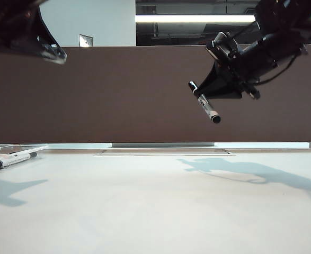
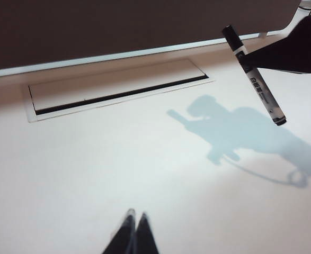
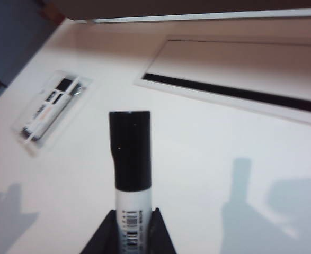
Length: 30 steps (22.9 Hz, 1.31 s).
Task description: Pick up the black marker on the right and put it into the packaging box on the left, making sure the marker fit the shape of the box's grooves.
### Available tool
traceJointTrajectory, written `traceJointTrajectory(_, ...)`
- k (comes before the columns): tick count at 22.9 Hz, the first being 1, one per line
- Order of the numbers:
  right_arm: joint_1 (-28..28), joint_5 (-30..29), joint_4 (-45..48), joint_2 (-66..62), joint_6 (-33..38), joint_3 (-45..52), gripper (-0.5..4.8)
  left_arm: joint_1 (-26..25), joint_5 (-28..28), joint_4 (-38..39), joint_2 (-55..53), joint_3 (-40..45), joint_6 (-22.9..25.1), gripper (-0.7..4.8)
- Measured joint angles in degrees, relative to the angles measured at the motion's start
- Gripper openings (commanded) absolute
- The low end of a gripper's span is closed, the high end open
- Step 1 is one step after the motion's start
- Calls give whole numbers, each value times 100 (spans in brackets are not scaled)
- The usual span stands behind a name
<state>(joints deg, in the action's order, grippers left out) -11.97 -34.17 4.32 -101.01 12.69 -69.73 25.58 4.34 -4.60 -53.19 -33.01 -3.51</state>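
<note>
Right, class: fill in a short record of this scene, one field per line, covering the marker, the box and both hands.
marker: black marker held in the air, tilted, above the right side of the table
right hand: right hand shut on the marker's barrel
left hand: left hand shut, empty, raised at upper left
box: packaging box on the table's far left, other markers already inside

White table (image 1: 155, 211), brown back panel (image 1: 118, 95) (recessed slot (image 2: 118, 90) along rear edge).
</note>
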Motion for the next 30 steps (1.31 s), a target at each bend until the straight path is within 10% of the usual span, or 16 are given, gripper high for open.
traceJointTrajectory(30, -785, -1449, 2190, -129, 442, 651, -4, 1307, 11, -3040, -2726, 0, -1051, -1)
